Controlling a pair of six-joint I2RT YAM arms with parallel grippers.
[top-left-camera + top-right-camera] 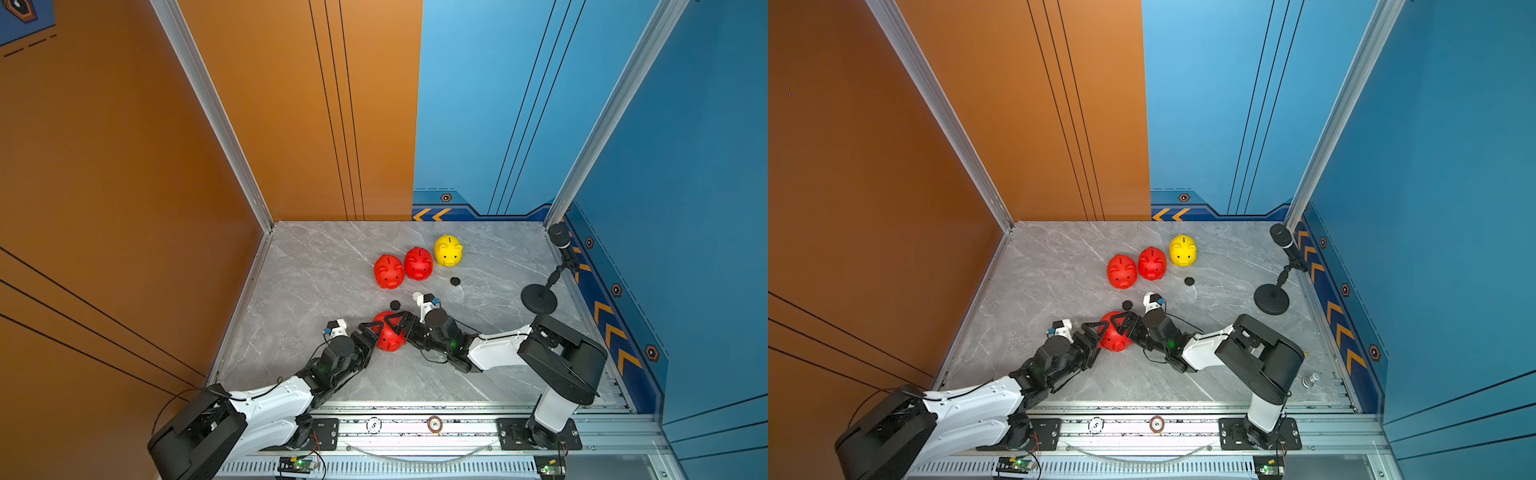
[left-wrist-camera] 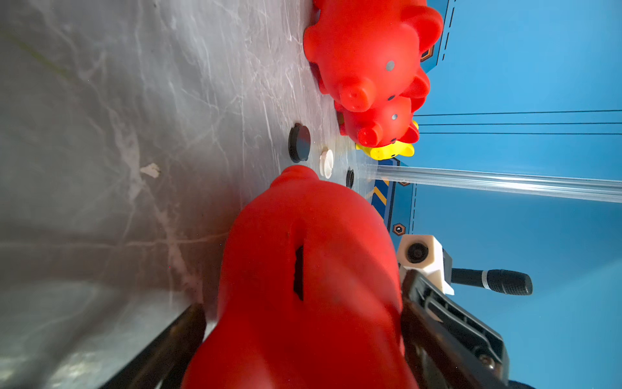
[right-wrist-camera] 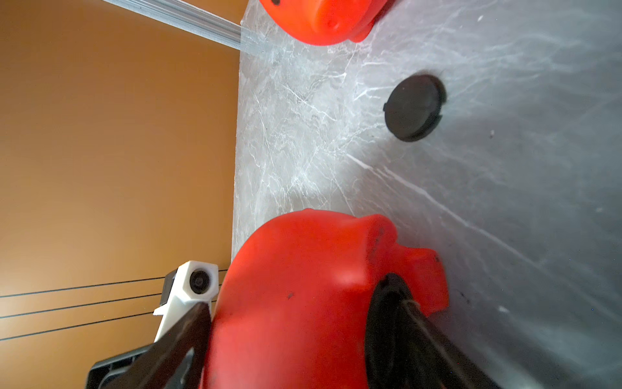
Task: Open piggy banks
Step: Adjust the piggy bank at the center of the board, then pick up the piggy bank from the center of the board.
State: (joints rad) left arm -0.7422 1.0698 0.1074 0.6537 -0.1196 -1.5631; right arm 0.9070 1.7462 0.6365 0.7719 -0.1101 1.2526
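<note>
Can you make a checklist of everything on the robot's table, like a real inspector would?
Surface: grey marble tabletop, no spills seen.
Job's things: near red piggy bank between both arms; behind, upright: end red piggy bank, middle red piggy bank, yellow piggy bank.
Clutter: black plug, second black plug, white plug, microphone stand.
Grippers: right gripper open around near red piggy bank; left gripper around it, grip unclear.
Cables: black cable beside right arm.
Surroundings: orange wall, blue wall.

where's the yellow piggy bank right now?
In both top views the yellow piggy bank stands toward the back of the table, right end of the row of three, beside a red piggy bank, with a black plug just in front.
</note>
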